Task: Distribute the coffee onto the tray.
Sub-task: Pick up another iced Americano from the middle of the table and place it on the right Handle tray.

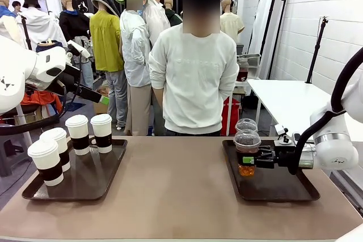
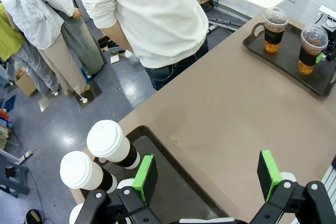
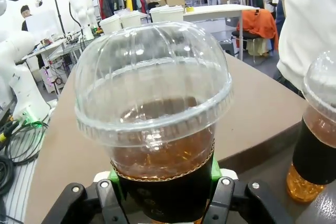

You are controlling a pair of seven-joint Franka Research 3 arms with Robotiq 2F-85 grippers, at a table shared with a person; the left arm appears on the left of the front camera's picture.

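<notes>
in the left wrist view the bottom edge cuts off a paper cup [image 2: 113, 145] and the near part of the left tray [image 2: 173, 182]. in the right wrist view the held dome-lidded cup [image 3: 157, 129] hides its gripper's fingertips; the second cup [image 3: 317, 140] is cut by the right edge.

person [image 1: 193, 77] at far edge (facing the robot) | white table [image 1: 289, 103] behind

Four lidded cups [image 1: 68, 143] on the left tray [image 1: 91, 182]; two domed cups [image 1: 247, 145] on the right tray [image 1: 283, 188].
</notes>
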